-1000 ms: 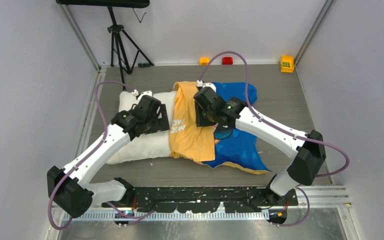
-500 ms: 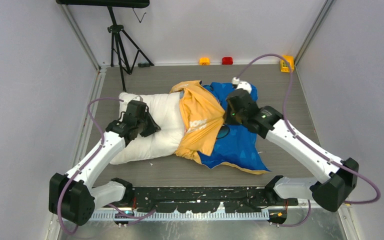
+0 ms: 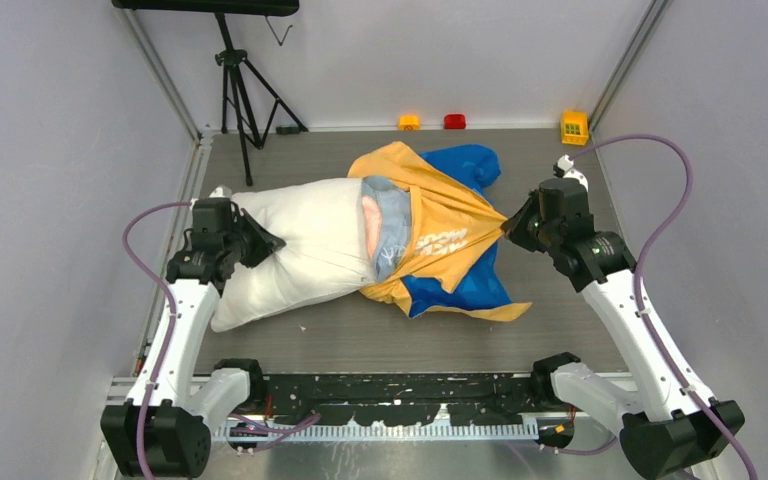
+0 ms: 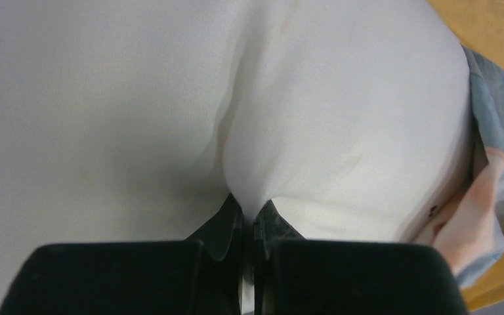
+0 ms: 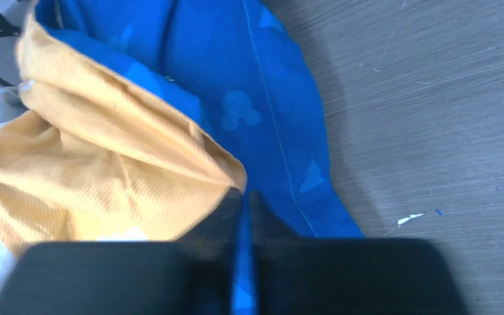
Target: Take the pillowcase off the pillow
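The pillowcase point(image 3: 440, 240) is a thin, crinkly orange-yellow sack with white printed letters on its outer face and a bright blue side that shows pale mouse-head and triangle shapes in the right wrist view. It lies rumpled on the grey table point(image 3: 360, 335), right of centre, with blue cloth sticking out at its far and near edges and a pale blue and pinkish lining showing at its open mouth. The pillow point(image 3: 300, 245) is a plump white cushion with soft wrinkles, lying slantwise to the left of the sack. Most of it is bare, and only its right end sits inside the mouth of the pillowcase. The left gripper point(image 4: 249, 210) is at the pillow's left end, its fingers pressed together on a pinched ridge of the white fabric, which puckers up from the tips. The right gripper point(image 5: 244, 197) is at the pillowcase's right edge, its fingers closed on the cloth: a strip of blue runs between them and an orange fold meets their tips, pulled to a taut point. Along the far edge of the table stand a small orange block point(image 3: 409, 122), a red block point(image 3: 454, 121) and a yellow block point(image 3: 574, 127), well apart from the pillowcase, and a black tripod point(image 3: 235, 90) stands at the far left.
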`<control>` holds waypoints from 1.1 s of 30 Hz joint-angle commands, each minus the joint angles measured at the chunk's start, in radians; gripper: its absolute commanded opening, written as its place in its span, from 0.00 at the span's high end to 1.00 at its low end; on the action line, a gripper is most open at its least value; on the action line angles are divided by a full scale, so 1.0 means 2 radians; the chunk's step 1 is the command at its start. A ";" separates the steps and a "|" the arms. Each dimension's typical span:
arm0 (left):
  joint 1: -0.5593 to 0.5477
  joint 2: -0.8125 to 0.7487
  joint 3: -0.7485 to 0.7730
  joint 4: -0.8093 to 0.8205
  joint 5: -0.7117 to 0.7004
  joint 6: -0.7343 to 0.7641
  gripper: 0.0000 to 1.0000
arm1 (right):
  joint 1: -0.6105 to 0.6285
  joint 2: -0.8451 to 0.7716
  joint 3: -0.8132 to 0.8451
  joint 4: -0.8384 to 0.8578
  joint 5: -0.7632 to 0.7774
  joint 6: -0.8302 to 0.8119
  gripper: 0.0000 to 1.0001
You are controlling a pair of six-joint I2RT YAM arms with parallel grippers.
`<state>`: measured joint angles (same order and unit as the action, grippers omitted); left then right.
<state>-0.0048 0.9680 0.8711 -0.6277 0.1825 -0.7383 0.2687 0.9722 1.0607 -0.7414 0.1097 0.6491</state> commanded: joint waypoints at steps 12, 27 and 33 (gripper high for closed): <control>0.024 -0.002 -0.035 0.057 0.074 -0.026 1.00 | 0.227 0.094 0.137 -0.067 0.017 -0.054 0.18; 0.018 -0.025 -0.046 0.083 0.020 -0.090 1.00 | 0.476 0.257 0.159 -0.021 0.240 0.158 0.09; 0.018 -0.023 -0.039 0.071 0.019 -0.075 1.00 | 0.483 0.340 0.195 -0.007 0.222 0.157 0.08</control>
<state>0.0326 0.9382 0.7795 -0.5285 0.2386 -0.8841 1.2232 1.5745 1.3773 -0.8261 0.5098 0.9146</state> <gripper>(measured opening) 0.034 0.923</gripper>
